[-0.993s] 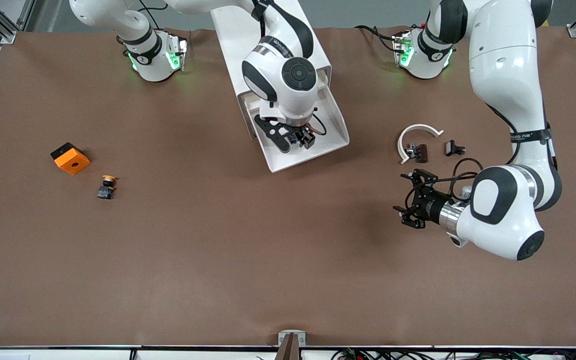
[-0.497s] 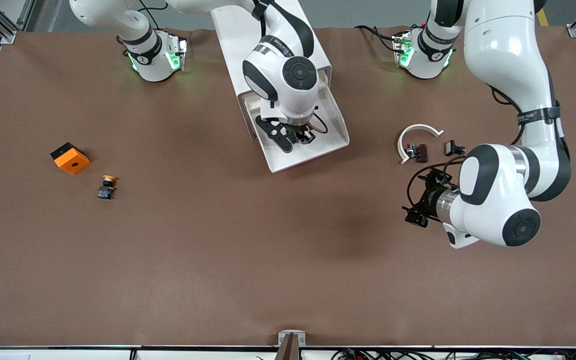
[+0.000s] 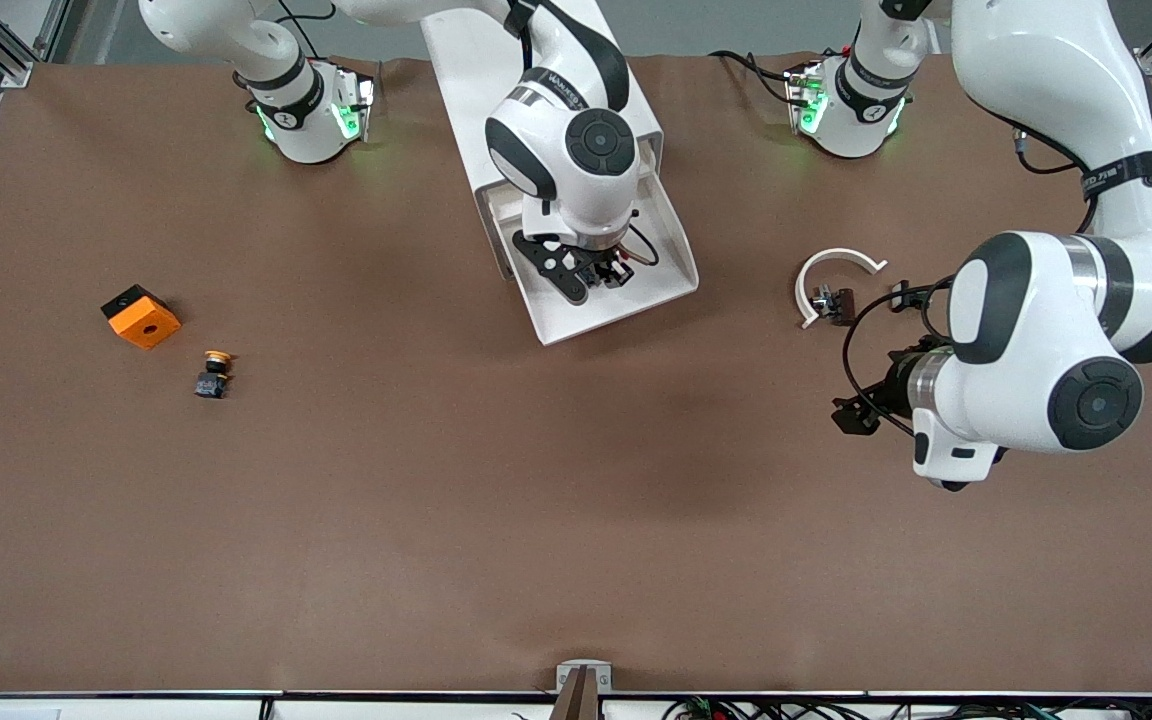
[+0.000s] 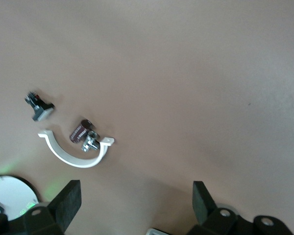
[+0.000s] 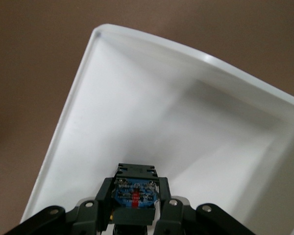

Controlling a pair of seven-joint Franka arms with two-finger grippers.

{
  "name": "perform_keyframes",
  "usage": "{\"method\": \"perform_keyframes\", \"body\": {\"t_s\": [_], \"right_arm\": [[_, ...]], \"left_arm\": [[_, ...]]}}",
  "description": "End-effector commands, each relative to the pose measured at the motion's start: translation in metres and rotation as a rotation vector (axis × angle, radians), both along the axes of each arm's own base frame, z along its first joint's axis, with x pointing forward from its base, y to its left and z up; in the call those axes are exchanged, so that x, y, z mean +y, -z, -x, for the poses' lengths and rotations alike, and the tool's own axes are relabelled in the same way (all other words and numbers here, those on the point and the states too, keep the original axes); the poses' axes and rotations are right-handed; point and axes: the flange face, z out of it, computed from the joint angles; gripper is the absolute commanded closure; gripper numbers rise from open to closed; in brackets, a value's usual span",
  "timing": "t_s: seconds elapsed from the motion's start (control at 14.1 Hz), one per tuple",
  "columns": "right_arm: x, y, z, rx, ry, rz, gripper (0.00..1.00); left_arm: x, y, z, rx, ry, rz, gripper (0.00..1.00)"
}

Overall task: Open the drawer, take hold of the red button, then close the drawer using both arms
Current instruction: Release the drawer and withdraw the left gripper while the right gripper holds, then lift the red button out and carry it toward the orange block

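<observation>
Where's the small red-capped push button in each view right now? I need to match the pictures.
Front view: the small black push button with red cap sits in the right claw, inside the open white plastic drawer.
Right wrist view: its black body is clamped between the claw's fingers, at the bottom edge.
Left wrist view: not in it.
Shared landmark: the white drawer, seen in the front and right wrist views.
</observation>
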Motion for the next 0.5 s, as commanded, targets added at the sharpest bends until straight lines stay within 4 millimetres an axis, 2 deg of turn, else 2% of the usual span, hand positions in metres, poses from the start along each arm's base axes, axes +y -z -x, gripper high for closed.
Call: {"method": "perform_keyframes", "body": {"t_s": [0.0, 0.21, 0.28, 0.43], "right_arm": [[-0.01, -0.038, -0.014, 0.021, 0.013, 0.002, 0.96], [-0.035, -0.074, -0.034, 0.068, 0.008, 0.041, 0.96], [-0.05, -0.092, -0.041, 0.082, -0.03, 0.041, 0.96], [-0.094, -0.125, -0.062, 0.106, -0.109, 0.025, 0.98]], "left_arm": [[0.0, -0.015, 0.006, -0.034, 0.056, -0.005, 0.0], [-0.02, -0.021, 0.012, -0.045, 0.081, -0.002, 0.0], [-0.023, -0.019, 0.012, -0.042, 0.081, -0.004, 0.0], [-0.024, -0.02, 0.012, -0.044, 0.084, -0.001, 0.0]]}}
